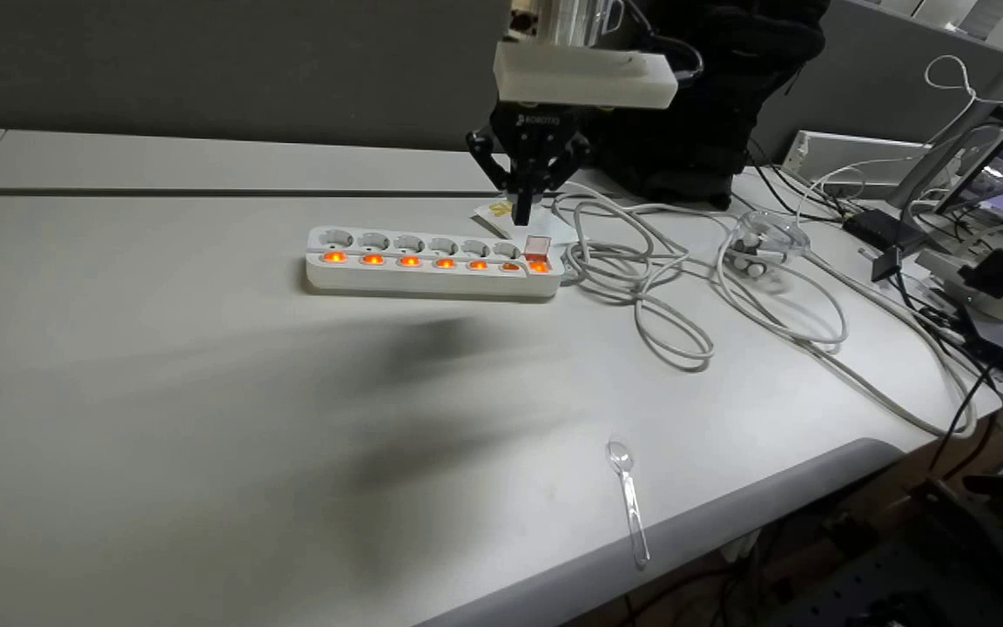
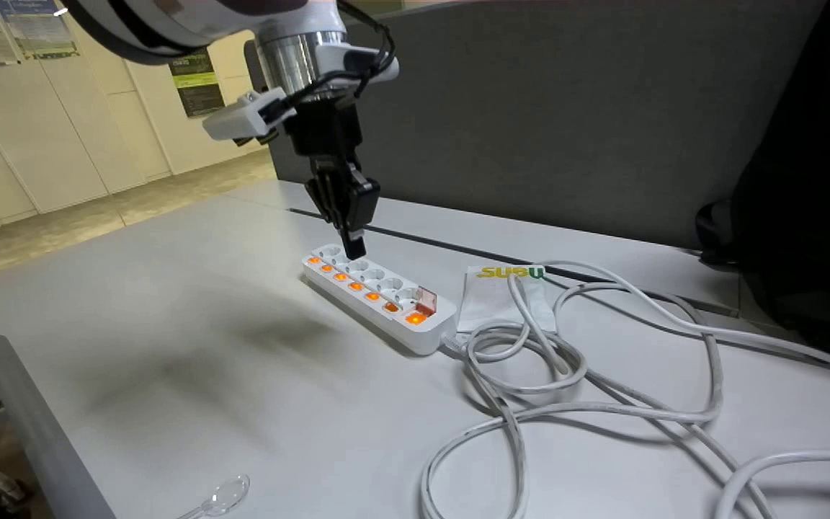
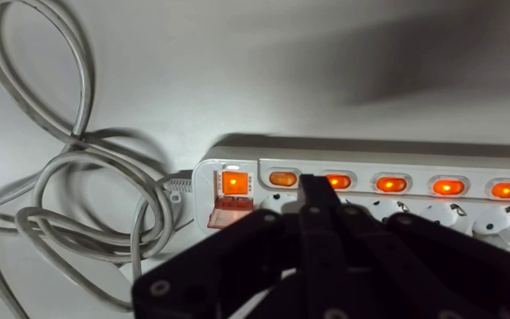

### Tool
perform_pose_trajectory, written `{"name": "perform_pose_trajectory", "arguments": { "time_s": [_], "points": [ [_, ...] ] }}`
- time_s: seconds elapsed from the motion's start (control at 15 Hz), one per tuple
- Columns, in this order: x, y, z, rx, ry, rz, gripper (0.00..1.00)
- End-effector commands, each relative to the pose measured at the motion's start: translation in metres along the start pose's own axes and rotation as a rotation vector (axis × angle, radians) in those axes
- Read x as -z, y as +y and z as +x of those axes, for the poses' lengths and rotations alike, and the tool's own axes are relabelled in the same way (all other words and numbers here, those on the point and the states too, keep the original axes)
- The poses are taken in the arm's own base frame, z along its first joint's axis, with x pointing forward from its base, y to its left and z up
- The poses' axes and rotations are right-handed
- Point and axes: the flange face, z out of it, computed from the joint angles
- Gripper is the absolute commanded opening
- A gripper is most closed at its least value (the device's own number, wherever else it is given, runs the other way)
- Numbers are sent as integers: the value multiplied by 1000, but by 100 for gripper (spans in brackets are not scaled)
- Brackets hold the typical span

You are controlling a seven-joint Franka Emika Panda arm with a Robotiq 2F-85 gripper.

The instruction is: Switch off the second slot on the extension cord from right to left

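The white extension cord [image 1: 432, 282] lies on the table with its row of orange switches; it also shows in an exterior view [image 2: 368, 306] and in the wrist view [image 3: 370, 156]. The second slot's lit rocker [image 3: 341, 181] is partly covered by my fingertips in the wrist view; it shows in both exterior views [image 1: 478, 265] [image 2: 372, 296]. The rocker [image 3: 283, 178] nearest the cabled end looks dimmer, without the bright spot. A square lit switch [image 3: 235, 182] beside it has its red flap open. My gripper [image 1: 521, 213] is shut and empty, above the strip, apart from it [image 2: 354, 249] [image 3: 314, 179].
Loose grey cables [image 1: 632, 261] loop beside the cabled end. A printed paper napkin [image 2: 505, 306] lies behind that end. A clear plastic spoon [image 1: 629, 488] lies near the front edge. A black backpack [image 1: 693, 104] and a grey partition [image 1: 205, 70] stand behind.
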Motion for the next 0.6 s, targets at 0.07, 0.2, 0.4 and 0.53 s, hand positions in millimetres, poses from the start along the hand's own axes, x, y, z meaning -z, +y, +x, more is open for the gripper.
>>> {"name": "perform_pose_trajectory", "arguments": {
  "time_s": [0.07, 0.2, 0.4, 0.53],
  "points": [
    [-20, -12, 18, -6, 25, -7, 0],
    [-28, -15, 20, -8, 18, -1, 0],
    [-42, -18, 21, -10, 5, 2, 0],
    [-49, -19, 23, -18, 7, 6, 0]
  ]
}}
